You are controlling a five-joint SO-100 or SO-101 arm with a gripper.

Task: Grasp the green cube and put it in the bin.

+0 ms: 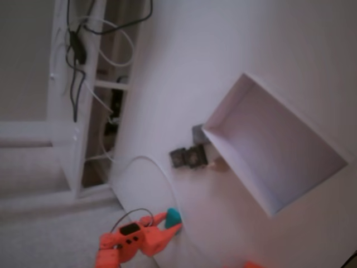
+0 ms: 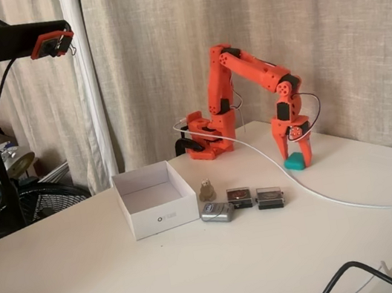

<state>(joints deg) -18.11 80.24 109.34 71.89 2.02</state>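
Black cable (image 2: 353, 274) at the table's near edge aside, the gripper (image 2: 297, 158) stands over the green cube (image 2: 294, 162) near the far edge, fingers straddling it, seemingly closing; next, lift toward the bin (image 2: 155, 197).

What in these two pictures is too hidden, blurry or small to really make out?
- Whether the gripper actually clamps the green cube: too small in the fixed view facing the arm, blurred in the tilted one.
- The small objects beside the bin: too small and blurred to identify in the tilted fixed view.
- The arm: cut off by the bottom edge in the tilted fixed view.
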